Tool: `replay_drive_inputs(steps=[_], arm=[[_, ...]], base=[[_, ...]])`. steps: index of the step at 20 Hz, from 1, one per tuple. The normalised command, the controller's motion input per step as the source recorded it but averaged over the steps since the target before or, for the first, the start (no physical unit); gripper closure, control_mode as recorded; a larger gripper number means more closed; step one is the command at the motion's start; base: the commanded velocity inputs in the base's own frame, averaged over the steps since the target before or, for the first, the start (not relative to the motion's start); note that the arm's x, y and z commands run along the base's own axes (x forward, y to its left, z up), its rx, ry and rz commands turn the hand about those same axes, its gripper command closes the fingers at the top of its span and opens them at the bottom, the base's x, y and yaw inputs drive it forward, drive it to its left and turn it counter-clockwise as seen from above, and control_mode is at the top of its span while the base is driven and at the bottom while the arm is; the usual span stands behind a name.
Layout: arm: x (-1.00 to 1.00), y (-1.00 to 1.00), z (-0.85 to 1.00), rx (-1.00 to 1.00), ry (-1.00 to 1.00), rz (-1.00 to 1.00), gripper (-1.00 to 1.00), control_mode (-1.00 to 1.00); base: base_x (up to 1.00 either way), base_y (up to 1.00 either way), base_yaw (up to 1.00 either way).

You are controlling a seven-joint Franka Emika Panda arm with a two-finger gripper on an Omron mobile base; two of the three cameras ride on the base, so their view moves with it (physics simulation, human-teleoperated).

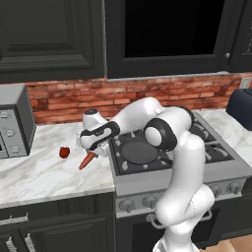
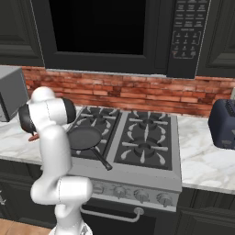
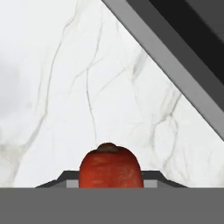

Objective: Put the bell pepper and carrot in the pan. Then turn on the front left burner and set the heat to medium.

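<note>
Pinching the carrot (image 1: 87,160) at its thick end, the gripper (image 1: 94,152) is hanging over the marble counter (image 1: 44,177) just left of the stove (image 1: 187,170). Bell pepper (image 1: 64,152) is lying nearby; pan (image 1: 139,152) is sitting on the front left burner (image 1: 129,165).

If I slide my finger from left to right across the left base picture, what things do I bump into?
Microwave → bell pepper → carrot, held in the gripper → pan on the stove → dark toaster at the right edge.
</note>
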Motion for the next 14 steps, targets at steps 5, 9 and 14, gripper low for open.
replay_drive_inputs(steps=[5, 9, 14], arm=[[-1.0, 0.0, 0.33, -0.01, -0.23, 0.03, 1.0, -1.0], [-0.85, 0.0, 0.44, -0.11, -0.25, 0.02, 1.0, -1.0], [-0.56, 0.0, 0.88, -0.08, -0.15, 0.04, 1.0, -1.0]], base=[[0.0, 0.0, 0.0], [0.0, 0.0, 0.0], [0.0, 0.0, 0.0]])
